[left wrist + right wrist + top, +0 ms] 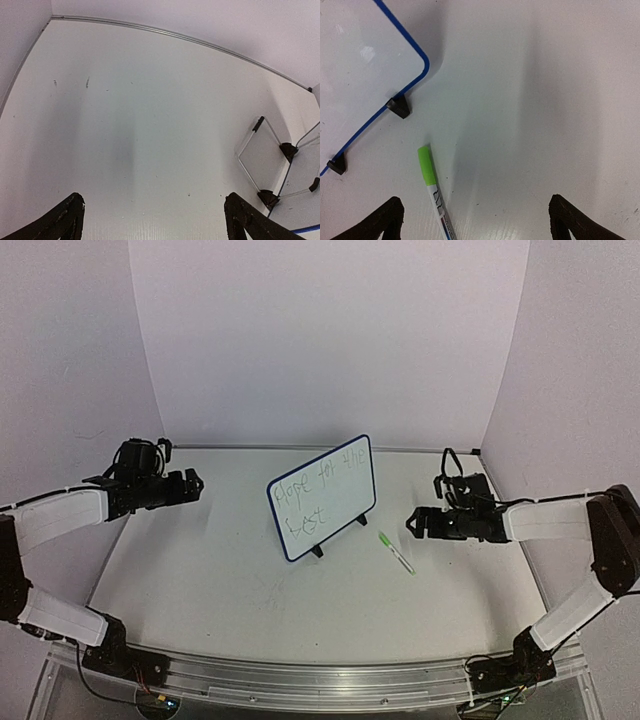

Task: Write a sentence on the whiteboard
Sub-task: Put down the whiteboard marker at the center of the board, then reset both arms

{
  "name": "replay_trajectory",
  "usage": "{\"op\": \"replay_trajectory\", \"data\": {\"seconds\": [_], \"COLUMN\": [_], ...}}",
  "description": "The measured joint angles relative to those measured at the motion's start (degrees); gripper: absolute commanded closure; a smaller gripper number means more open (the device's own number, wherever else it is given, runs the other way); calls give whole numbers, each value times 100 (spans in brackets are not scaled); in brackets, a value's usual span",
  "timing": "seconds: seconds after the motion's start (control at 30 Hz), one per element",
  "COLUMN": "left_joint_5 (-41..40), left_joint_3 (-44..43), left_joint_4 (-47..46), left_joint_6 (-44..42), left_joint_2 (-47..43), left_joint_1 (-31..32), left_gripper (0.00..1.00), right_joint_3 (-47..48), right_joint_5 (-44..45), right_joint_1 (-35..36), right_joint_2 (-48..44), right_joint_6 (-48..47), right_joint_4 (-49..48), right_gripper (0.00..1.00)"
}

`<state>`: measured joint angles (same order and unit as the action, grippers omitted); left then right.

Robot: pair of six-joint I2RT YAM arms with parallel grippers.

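Note:
The whiteboard [322, 497], white with a dark blue rim, stands tilted on black feet at the table's middle, with handwriting across its face. Its corner [365, 70] shows in the right wrist view; its wire stand [267, 160] shows from behind in the left wrist view. A white marker with a green cap [396, 552] lies flat on the table just right of the board, and the marker [434, 192] rests below my right gripper [475, 220]. That gripper [413, 525] hangs open above it, holding nothing. My left gripper [193, 483] hovers open at the far left, empty [152, 217].
White walls enclose the table at the back and on both sides. A metal strip [175, 35] runs along the back edge. The arm bases and a metal rail [310, 675] line the near edge.

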<state>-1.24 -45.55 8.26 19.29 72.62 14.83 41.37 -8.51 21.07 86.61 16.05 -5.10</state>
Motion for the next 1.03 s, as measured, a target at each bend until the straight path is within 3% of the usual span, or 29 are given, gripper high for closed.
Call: {"op": "replay_trajectory", "data": {"seconds": [0.27, 0.43, 0.63, 1.03], "left_joint_5": [-604, -1105, -1677, -2187], "left_joint_3": [660, 1593, 2269, 2722], "left_joint_4": [-919, -1945, -2553, -2923], "left_joint_6": [-197, -558, -783, -778], "left_joint_2": [-406, -1089, -1147, -1403], "left_joint_1": [-653, -652, -652, -652], "left_gripper": [1, 1, 1, 1], "right_joint_3": [-238, -1052, -1808, -2055], "right_joint_5": [52, 118, 367, 608], "right_joint_1": [-940, -1063, -1146, -1210], "right_joint_2": [-970, -1719, -1966, -2173], "right_joint_6": [-236, -443, -639, -686], "right_joint_4": [-268, -1090, -1905, -2557], "right_gripper": [2, 2, 2, 2]}}
